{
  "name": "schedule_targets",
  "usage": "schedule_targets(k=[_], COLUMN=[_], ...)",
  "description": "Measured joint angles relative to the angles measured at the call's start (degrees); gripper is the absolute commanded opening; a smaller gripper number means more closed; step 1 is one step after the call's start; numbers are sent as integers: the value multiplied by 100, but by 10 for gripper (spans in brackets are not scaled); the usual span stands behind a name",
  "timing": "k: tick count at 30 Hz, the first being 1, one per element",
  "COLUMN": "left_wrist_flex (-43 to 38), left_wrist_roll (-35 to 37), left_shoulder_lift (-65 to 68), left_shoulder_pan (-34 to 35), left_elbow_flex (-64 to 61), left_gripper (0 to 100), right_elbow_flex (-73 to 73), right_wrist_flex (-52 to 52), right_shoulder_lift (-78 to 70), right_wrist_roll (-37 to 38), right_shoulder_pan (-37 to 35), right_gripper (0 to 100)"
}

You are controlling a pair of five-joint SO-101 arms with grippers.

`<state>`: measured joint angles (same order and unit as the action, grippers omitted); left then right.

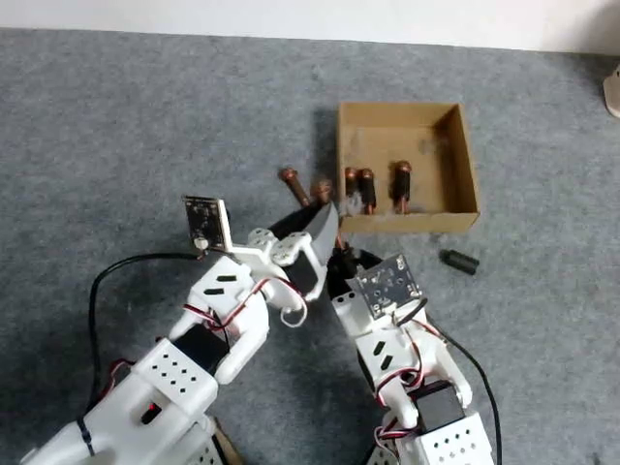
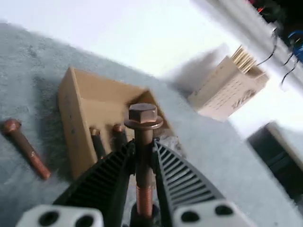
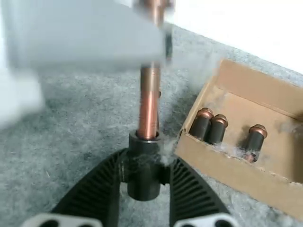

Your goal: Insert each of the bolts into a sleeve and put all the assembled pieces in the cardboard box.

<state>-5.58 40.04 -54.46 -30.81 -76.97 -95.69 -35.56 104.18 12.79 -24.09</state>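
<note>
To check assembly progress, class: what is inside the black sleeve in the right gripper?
The copper bolt stands in the top of the sleeve; its wall hides how deep the tip reaches.

Likely a robotics lab, grey carpeted surface (image 1: 116, 126), white wall (image 1: 291, 15), loose cables (image 2: 276, 45)

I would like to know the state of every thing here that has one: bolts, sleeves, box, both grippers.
Left gripper: shut on the held bolt.
Held bolt: tip inside the held sleeve, not fully in.
Right gripper: shut on the held sleeve.
Held sleeve: gripped, receiving the bolt.
Box: open, holds three assembled pieces.
Loose bolt: lying on the carpet, no sleeve.
Loose sleeve: lying on the carpet, no bolt.
</note>
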Motion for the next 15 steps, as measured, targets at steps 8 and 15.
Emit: schedule_targets(k=[8, 15], left_wrist_flex=[202, 202], left_wrist_roll=[-193, -193], left_shoulder_lift=[-9, -9], left_shoulder_pan=[-220, -404], left_elbow_flex=[-18, -202], left_gripper=[6, 12], right_elbow_flex=[0, -9], right_wrist_flex=[0, 9], right_shoulder_lift=[0, 0], right_wrist_roll=[18, -255], right_shoulder_pan=[-9, 448], right_gripper=[5, 5])
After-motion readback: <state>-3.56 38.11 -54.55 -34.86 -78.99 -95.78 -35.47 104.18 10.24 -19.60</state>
